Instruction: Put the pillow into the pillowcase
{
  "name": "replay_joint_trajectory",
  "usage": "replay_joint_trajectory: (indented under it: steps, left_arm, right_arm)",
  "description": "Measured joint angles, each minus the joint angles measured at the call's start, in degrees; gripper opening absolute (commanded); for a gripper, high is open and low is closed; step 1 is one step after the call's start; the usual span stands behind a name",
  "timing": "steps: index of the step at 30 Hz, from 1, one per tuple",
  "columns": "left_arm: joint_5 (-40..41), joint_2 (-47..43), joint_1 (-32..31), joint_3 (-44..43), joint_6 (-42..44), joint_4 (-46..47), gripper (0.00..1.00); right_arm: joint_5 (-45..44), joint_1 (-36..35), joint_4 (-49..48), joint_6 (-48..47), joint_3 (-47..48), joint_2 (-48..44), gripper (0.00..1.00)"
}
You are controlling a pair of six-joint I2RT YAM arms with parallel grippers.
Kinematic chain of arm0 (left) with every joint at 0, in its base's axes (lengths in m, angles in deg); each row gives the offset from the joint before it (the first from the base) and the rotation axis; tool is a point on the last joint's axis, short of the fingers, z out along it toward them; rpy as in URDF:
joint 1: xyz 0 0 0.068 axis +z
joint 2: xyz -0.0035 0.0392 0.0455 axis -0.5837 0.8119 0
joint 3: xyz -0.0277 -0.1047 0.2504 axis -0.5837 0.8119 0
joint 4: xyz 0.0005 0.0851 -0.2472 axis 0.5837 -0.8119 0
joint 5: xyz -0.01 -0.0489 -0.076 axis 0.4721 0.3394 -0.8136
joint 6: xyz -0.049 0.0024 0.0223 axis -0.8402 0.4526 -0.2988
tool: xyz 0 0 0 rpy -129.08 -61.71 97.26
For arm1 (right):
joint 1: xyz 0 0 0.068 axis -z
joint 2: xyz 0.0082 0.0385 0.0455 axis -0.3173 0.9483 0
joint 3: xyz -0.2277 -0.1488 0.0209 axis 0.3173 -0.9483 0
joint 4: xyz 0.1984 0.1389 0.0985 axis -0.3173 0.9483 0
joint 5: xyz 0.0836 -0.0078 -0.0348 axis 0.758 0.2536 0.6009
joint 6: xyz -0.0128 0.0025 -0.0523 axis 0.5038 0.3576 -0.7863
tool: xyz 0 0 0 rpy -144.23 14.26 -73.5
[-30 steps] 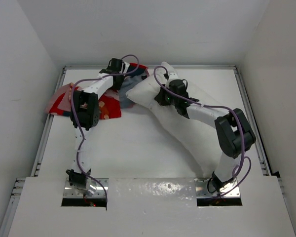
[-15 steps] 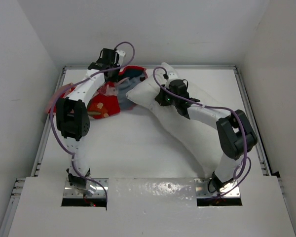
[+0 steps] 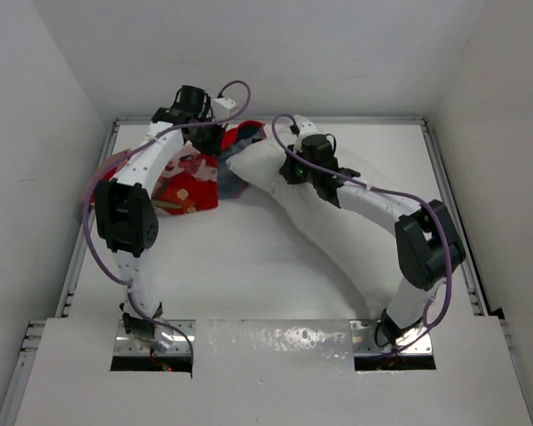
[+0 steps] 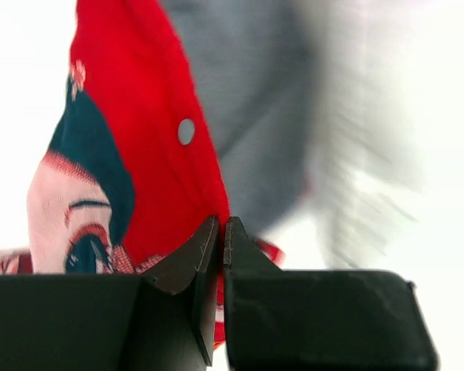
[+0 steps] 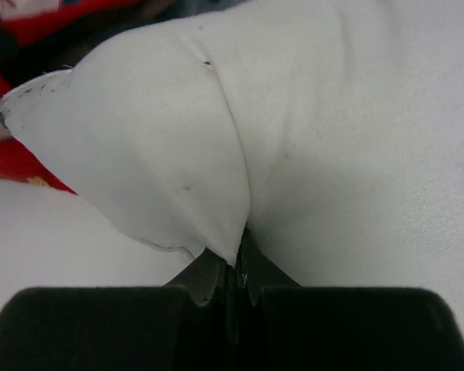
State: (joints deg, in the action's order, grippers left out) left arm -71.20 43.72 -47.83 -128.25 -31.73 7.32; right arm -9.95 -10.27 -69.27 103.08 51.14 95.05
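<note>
The white pillow (image 3: 315, 213) lies on the table from the back middle toward the right front. Its left corner (image 5: 139, 147) points at the red pillowcase (image 3: 182, 186), which is bunched at the back left. My right gripper (image 5: 237, 255) is shut on a fold of the pillow near that corner. My left gripper (image 4: 220, 228) is shut on the red edge of the pillowcase (image 4: 139, 154), which hangs lifted above the table. A printed face and a snap button show on it. In the top view the left gripper (image 3: 215, 140) is at the case's back edge.
White walls enclose the table (image 3: 249, 266) at the back and on both sides. Metal rails run along the left and right edges. Purple cables loop over both arms.
My left arm has swung back and left, then in toward the pillow, lifting the pillowcase edge. The right gripper has stayed almost still with the pillow corner.
</note>
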Motion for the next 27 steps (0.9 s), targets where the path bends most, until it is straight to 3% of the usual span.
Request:
replay_joint_trajectory:
  steps: [7, 12, 21, 27]
  left_arm:
    - [-17.1, -8.0, 0.0, -3.6, 9.7, -13.3, 0.0]
    - [-24.2, -10.3, 0.4, -5.8, 8.7, -16.0, 0.0]
    - [-16.9, -10.8, 1.6, -5.6, 0.3, -12.2, 0.0]
    - [-15.7, -10.8, 1.6, -5.1, -0.5, -12.0, 0.0]
  right_arm:
    - [-5.9, -1.1, 4.7, 0.5, 13.5, 6.6, 0.0]
    - [-8.5, -5.0, 4.9, 0.1, 14.2, 10.4, 0.0]
    - [-10.7, -9.4, -0.5, 1.2, -2.5, -1.6, 0.0]
    - [-12.7, -9.8, -0.7, 3.7, -7.6, -7.8, 0.0]
